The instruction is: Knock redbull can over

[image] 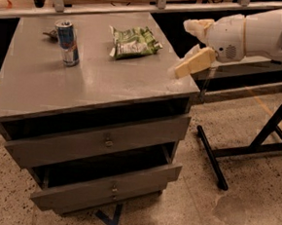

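The redbull can (pixel 68 43), blue and silver with a silver top, stands upright on the far left part of the grey cabinet top (pixel 84 88). My gripper (pixel 189 46), cream fingers on a white arm, hovers over the cabinet's right edge, far to the right of the can. Its two fingers are spread apart and hold nothing. One finger (pixel 195 63) points down-left over the cabinet's right corner.
A green-and-white snack bag (pixel 133 41) lies between the can and my gripper. A small dark object (pixel 50 34) lies just behind the can. Two drawers (pixel 104 141) below stand partly open. A black metal stand (pixel 255 143) is on the floor to the right.
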You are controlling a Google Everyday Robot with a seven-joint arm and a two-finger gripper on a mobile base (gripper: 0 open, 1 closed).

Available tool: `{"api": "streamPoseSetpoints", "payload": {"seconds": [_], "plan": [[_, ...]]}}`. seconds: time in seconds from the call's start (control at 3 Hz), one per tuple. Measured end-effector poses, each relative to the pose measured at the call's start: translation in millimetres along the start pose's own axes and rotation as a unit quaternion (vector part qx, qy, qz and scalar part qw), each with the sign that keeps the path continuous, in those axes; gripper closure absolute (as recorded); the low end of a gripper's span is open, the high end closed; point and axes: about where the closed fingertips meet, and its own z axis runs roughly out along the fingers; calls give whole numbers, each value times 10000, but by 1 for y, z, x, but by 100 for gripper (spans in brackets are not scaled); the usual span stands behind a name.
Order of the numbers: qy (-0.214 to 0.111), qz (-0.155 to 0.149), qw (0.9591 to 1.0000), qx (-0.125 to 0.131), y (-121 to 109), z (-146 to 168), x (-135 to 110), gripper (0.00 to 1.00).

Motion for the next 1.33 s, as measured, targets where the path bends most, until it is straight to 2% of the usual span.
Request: {"api": "streamPoseSetpoints", "payload": {"seconds": [0.33,0.67,1.0,1.33], "plan": [[-348,84,9993,60,-1,28,15,0],[-672,-11,9977,90,-16,66,23,0],[-871,-234,9959,-47,-33,96,19,0],[-861,-349,9953,-284,-40,127,15,0]]}}
